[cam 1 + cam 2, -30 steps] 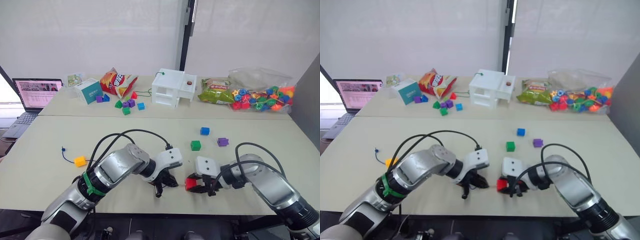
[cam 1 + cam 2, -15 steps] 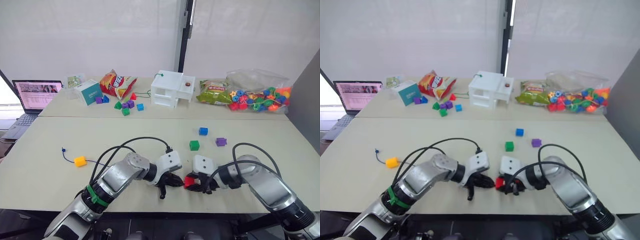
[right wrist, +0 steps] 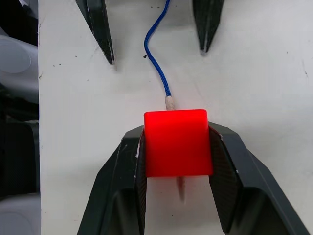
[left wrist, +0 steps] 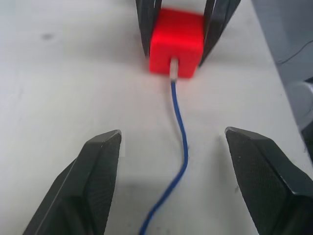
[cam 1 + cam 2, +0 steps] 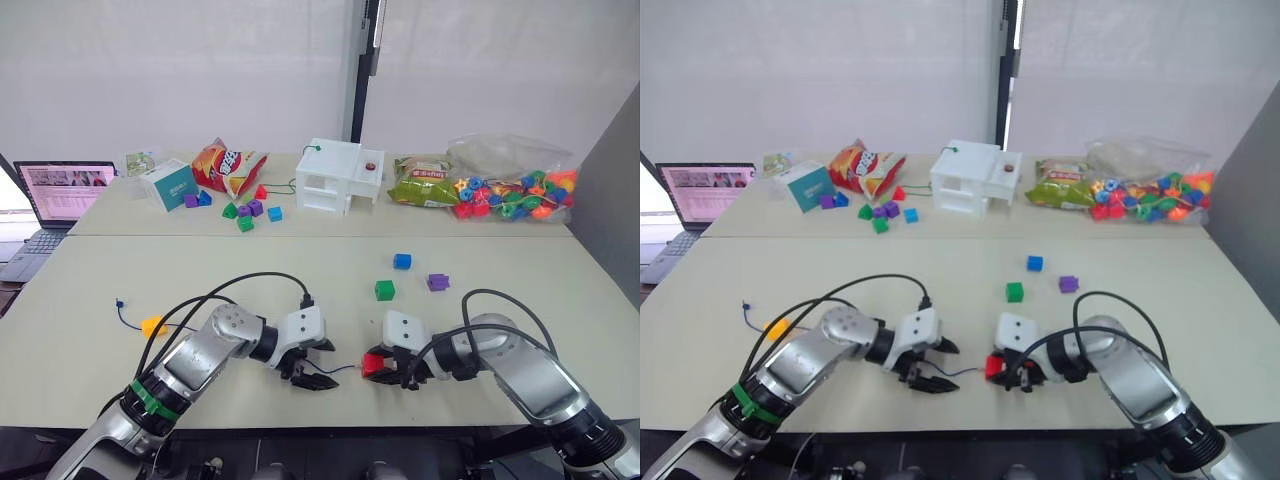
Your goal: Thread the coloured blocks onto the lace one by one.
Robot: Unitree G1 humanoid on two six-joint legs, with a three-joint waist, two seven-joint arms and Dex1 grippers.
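My right gripper point(image 3: 177, 128) is shut on the red block point(image 3: 178, 142) near the table's front edge. The blue lace point(image 4: 182, 147) runs into the block's hole, and a pale bit of its tip shows past the block between the right fingers. My left gripper point(image 5: 322, 365) stands open just left of the block, with the lace lying loose between its fingers point(image 4: 100, 166), untouched. The lace trails left to the yellow-orange block point(image 5: 153, 326). Green point(image 5: 385, 290), blue point(image 5: 402, 261) and purple point(image 5: 437, 282) blocks lie apart, further back on the right.
Along the back stand a white house-shaped box point(image 5: 338, 176), a bag of round beads point(image 5: 510, 190), two snack bags point(image 5: 230, 165), a teal box point(image 5: 172, 183) and several loose blocks point(image 5: 250, 210). A laptop point(image 5: 60, 192) sits far left.
My left gripper has opened, let go of the lace and drawn back to the left. The lace tip stays in the red block, which the right gripper still holds.
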